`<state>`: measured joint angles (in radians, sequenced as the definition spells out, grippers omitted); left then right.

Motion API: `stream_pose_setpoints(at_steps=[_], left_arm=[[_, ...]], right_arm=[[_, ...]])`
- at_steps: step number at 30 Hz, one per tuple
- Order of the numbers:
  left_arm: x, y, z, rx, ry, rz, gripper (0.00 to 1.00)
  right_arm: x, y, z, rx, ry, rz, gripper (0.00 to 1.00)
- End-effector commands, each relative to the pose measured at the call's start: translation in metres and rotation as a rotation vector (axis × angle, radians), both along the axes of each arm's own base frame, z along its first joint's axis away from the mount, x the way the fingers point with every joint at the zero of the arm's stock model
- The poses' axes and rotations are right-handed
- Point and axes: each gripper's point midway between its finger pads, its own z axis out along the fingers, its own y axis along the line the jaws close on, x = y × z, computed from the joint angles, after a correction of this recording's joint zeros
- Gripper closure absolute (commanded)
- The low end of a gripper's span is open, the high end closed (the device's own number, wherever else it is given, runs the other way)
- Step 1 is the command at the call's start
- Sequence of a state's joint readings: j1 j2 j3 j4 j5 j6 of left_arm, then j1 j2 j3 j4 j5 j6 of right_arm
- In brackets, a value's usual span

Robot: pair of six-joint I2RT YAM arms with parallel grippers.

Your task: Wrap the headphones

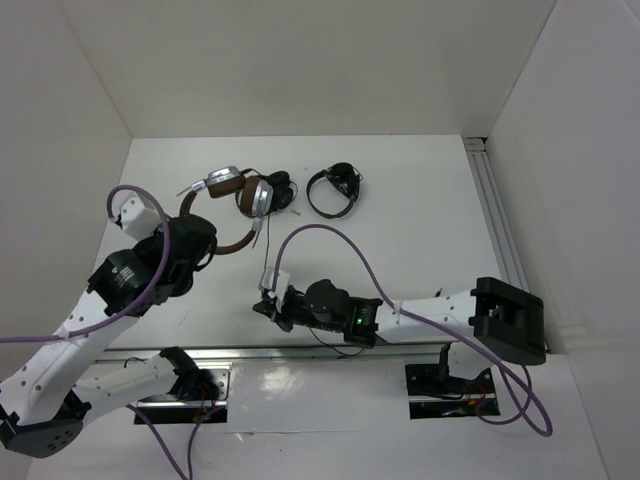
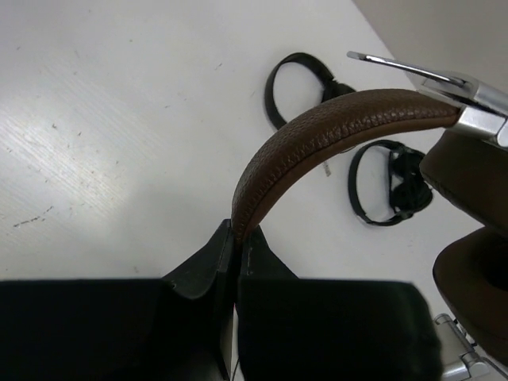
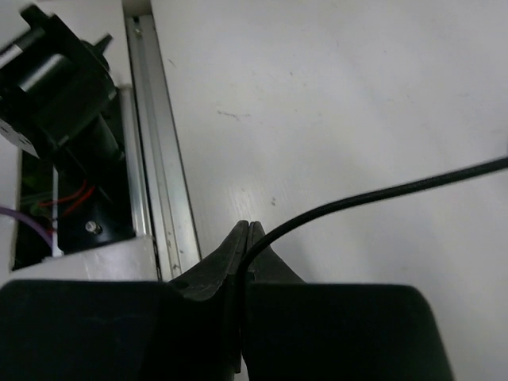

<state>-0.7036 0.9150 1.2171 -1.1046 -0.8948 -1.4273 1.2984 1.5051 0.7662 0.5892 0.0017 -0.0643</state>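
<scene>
Two claws are engaged, one at each end of the job. The left claw [image 2: 236, 238] is closed tight on the brown headband [image 2: 317, 135] of the headphones [image 1: 240, 195], which sit toward the far left-centre of the surface [image 1: 420, 230]. I cannot tell whether their earcups rest on it. The right claw [image 3: 248, 234], near the front edge, pinches the thin black cable [image 3: 381, 190], which runs from it back to the silver earcups.

By my reading, the winding has yet to begin: one claw anchors the headphones and the other has the cable in hand. The next move calls for carrying the cable round the headband or earcups, with gentle tension so the headband does not slip from the left claw.

Count: one brown pair with one cable, and two smaller black headphones, one [image 1: 282, 186] just beside the earcups and one [image 1: 340, 183] a little to its right.
</scene>
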Motion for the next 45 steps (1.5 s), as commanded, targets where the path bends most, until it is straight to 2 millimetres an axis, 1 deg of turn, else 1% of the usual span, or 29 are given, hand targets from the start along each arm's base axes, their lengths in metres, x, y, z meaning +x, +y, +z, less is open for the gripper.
stream_pose_setpoints(at_steps=[1, 2, 3, 4, 5, 6, 8, 9, 11, 12, 14, 15, 16, 17, 18, 19, 21, 24, 27, 29, 31, 32, 35, 38, 39, 41, 42, 44, 45], left_arm=[[0.009, 0.006, 0.056, -0.016, -0.143, -0.020, 1.00], [0.009, 0.009, 0.061, -0.004, -0.148, -0.021, 1.00], [0.008, 0.015, 0.069, 0.024, -0.157, -0.016, 1.00], [0.010, 0.018, 0.067, 0.052, -0.145, -0.008, 1.00], [0.012, 0.022, 0.070, 0.067, -0.142, 0.002, 1.00], [0.012, 0.027, 0.073, 0.083, -0.146, 0.013, 1.00], [0.017, 0.033, 0.067, 0.134, -0.104, 0.032, 1.00], [0.019, 0.036, 0.065, 0.148, -0.091, 0.041, 1.00], [0.021, 0.036, 0.062, 0.132, -0.072, 0.047, 1.00], [0.022, 0.040, 0.061, 0.122, -0.065, 0.059, 1.00], [0.024, 0.035, 0.064, 0.091, -0.083, 0.019, 1.00], [0.028, 0.035, 0.073, 0.067, -0.124, 0.020, 1.00], [0.028, 0.032, 0.073, 0.060, -0.127, -0.013, 1.00], [0.029, 0.031, 0.074, 0.049, -0.132, -0.016, 1.00], [0.029, 0.029, 0.073, 0.050, -0.126, -0.034, 1.00], [0.029, 0.030, 0.079, 0.038, -0.138, -0.033, 1.00], [0.030, 0.029, 0.085, 0.034, -0.147, -0.039, 1.00], [0.031, 0.026, 0.088, 0.028, -0.146, -0.076, 1.00], [0.028, 0.031, 0.098, 0.043, -0.167, -0.077, 1.00], [0.019, 0.032, 0.111, 0.044, -0.196, -0.105, 1.00], [0.013, 0.030, 0.118, 0.045, -0.208, -0.135, 1.00], [0.009, 0.028, 0.126, 0.047, -0.229, -0.168, 1.00], [0.001, 0.024, 0.135, 0.060, -0.241, -0.222, 1.00], [-0.005, 0.018, 0.138, 0.100, -0.230, -0.303, 1.00], [-0.008, 0.018, 0.141, 0.109, -0.231, -0.324, 1.00], [-0.007, 0.011, 0.136, 0.145, -0.194, -0.385, 1.00], [-0.009, 0.012, 0.138, 0.153, -0.195, -0.388, 1.00], [-0.010, 0.006, 0.137, 0.149, -0.194, -0.428, 1.00], [-0.014, 0.000, 0.139, 0.132, -0.204, -0.464, 1.00]], right_arm=[[0.010, -0.028, 0.002, -0.041, -0.056, -0.086, 1.00], [0.014, -0.035, 0.000, -0.069, -0.065, -0.117, 1.00], [0.015, -0.044, 0.007, -0.064, -0.069, -0.134, 1.00], [0.011, -0.048, 0.010, -0.069, -0.061, -0.141, 1.00], [0.017, -0.056, 0.011, -0.082, -0.066, -0.187, 1.00], [0.011, -0.063, 0.017, -0.103, -0.069, -0.190, 1.00], [0.016, -0.073, 0.028, -0.120, -0.075, -0.266, 0.99], [0.014, -0.081, 0.022, -0.181, -0.077, -0.278, 0.99], [0.005, -0.083, 0.037, -0.181, -0.080, -0.279, 0.96], [0.005, -0.089, 0.036, -0.200, -0.088, -0.299, 0.95], [0.001, -0.095, 0.043, -0.207, -0.097, -0.306, 0.91], [0.004, -0.100, 0.042, -0.208, -0.102, -0.328, 0.91], [0.006, -0.106, 0.041, -0.209, -0.106, -0.344, 0.91], [0.007, -0.110, 0.039, -0.211, -0.110, -0.358, 0.92], [0.009, -0.113, 0.038, -0.211, -0.112, -0.368, 0.98], [0.009, -0.112, 0.043, -0.179, -0.110, -0.370, 0.99], [0.013, -0.114, 0.050, -0.147, -0.122, -0.397, 1.00], [0.019, -0.118, 0.047, -0.130, -0.129, -0.441, 1.00], [0.034, -0.124, 0.047, -0.103, -0.128, -0.501, 1.00], [0.045, -0.128, 0.042, -0.086, -0.110, -0.522, 0.99], [0.057, -0.131, 0.048, -0.041, -0.099, -0.561, 0.99], [0.068, -0.137, 0.047, -0.033, -0.097, -0.591, 0.99], [0.085, -0.142, 0.063, 0.036, -0.104, -0.635, 1.00], [0.101, -0.147, 0.075, 0.075, -0.126, -0.652, 1.00], [0.111, -0.153, 0.071, 0.058, -0.136, -0.675, 1.00], [0.120, -0.156, 0.085, 0.086, -0.140, -0.691, 1.00], [0.129, -0.159, 0.082, 0.072, -0.145, -0.685, 1.00], [0.140, -0.159, 0.088, 0.084, -0.147, -0.682, 1.00], [0.148, -0.157, 0.081, 0.080, -0.133, -0.668, 1.00]])
